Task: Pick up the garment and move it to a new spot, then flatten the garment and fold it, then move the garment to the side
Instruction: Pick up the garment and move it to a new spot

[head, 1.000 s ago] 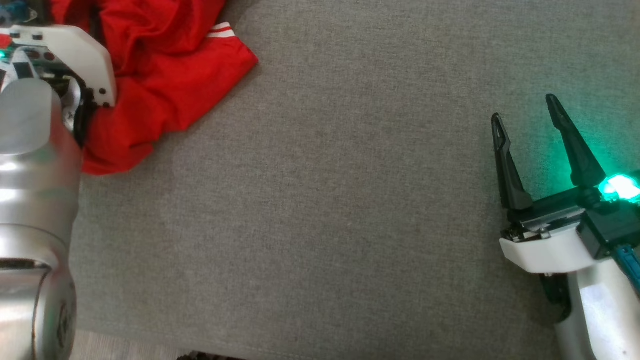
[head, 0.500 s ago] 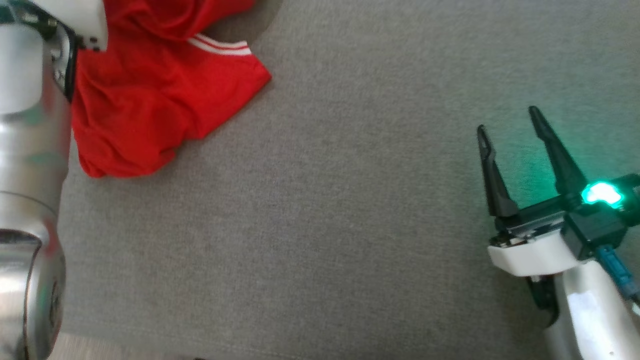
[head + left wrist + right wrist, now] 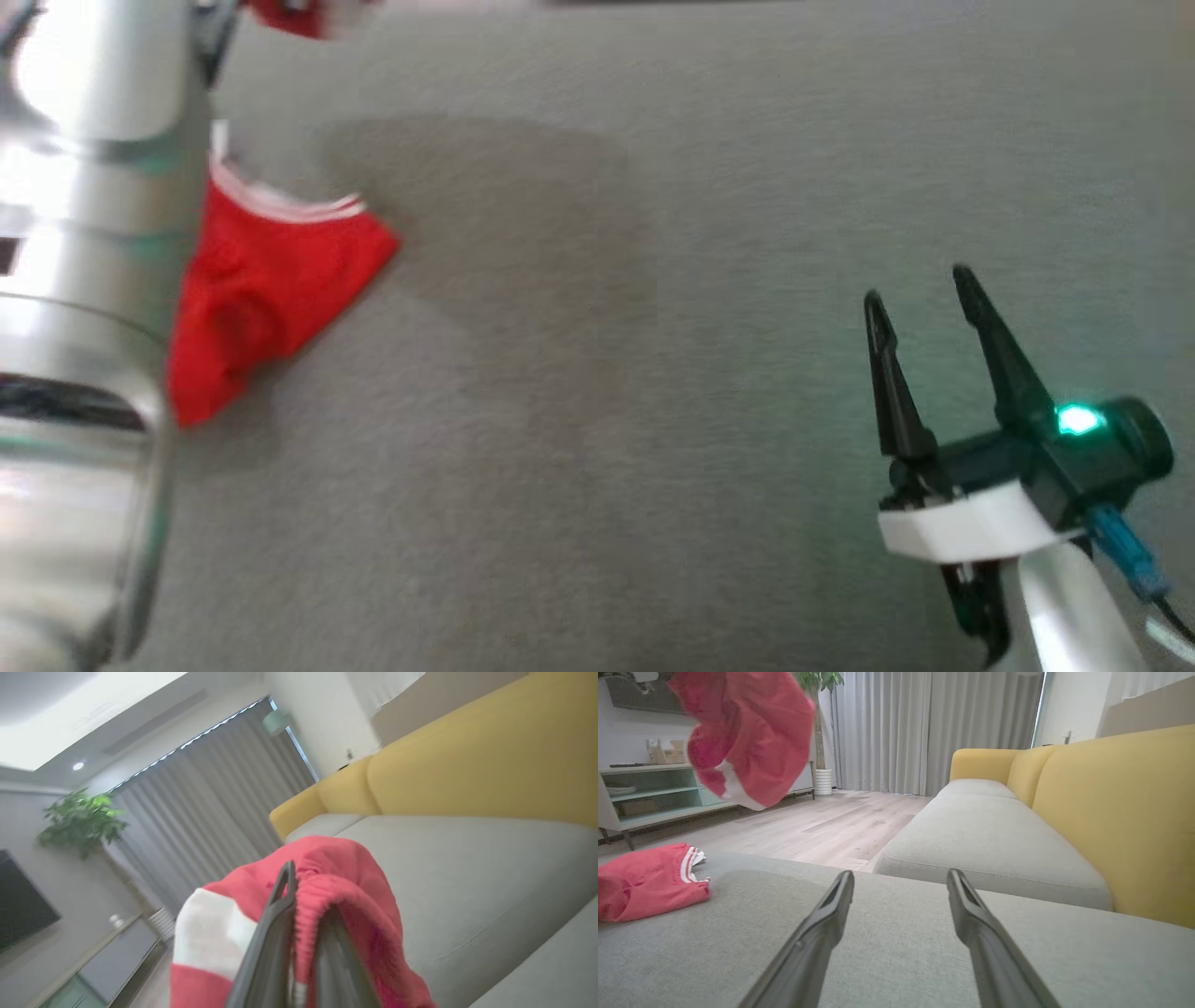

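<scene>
In the left wrist view, my left gripper [image 3: 303, 891] is shut on a bunched red garment [image 3: 345, 868] with a white band, which drapes over its fingers. The right wrist view shows that garment [image 3: 752, 732] hanging in the air at the upper left, clear of the cushion. A red scrap of it [image 3: 299, 14] shows at the top edge of the head view, beside my silver left forearm [image 3: 84, 280]. Another red piece with white stripes [image 3: 271, 299] [image 3: 644, 886] lies flat on the grey cushion. My right gripper [image 3: 917, 286] [image 3: 901, 873] hovers open and empty over the cushion at the right.
The grey seat cushion [image 3: 607, 420] spreads wide between the two arms. A yellow sofa back [image 3: 1111, 812] rises on the right, with wood floor [image 3: 822, 830], a low cabinet [image 3: 649, 793] and curtains beyond.
My left gripper has shut on the red garment and raised it off the cushion. The head view has shifted, so the cushion and right gripper sit lower in the picture.
</scene>
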